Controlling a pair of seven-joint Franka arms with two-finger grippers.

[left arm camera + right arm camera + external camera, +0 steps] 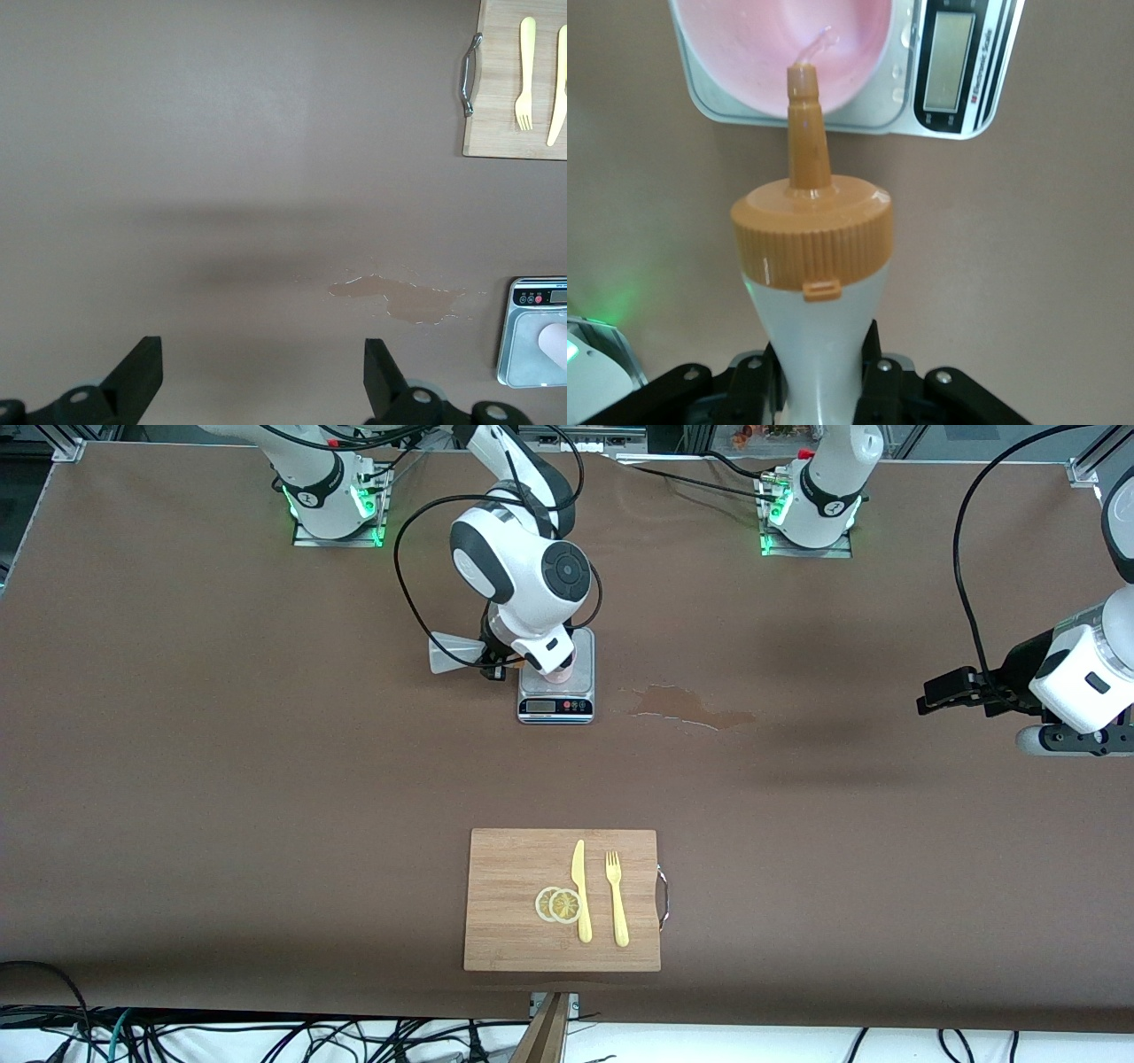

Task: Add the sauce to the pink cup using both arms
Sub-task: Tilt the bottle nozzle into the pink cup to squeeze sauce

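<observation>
My right gripper (498, 666) is shut on the frosted-white squeeze bottle (454, 654), which is held up, tipped nozzle-down over the silver scale (555, 707). In the right wrist view the fingers (879, 372) pinch the bottle's body (819, 345). Its orange cap (811, 239) and nozzle (804, 124) point into the pink cup (744, 44), with a small clear bit at the tip. The pink cup (567, 671) stands on the scale, mostly hidden by the right hand. My left gripper (930, 695) waits open and empty above bare table at the left arm's end; it also shows in the left wrist view (263, 381).
A wet stain (691, 707) lies on the brown table beside the scale, toward the left arm's end. A wooden cutting board (505, 921) nearer the front camera holds a yellow knife (581, 895), a yellow fork (617, 899) and lemon slices (558, 904).
</observation>
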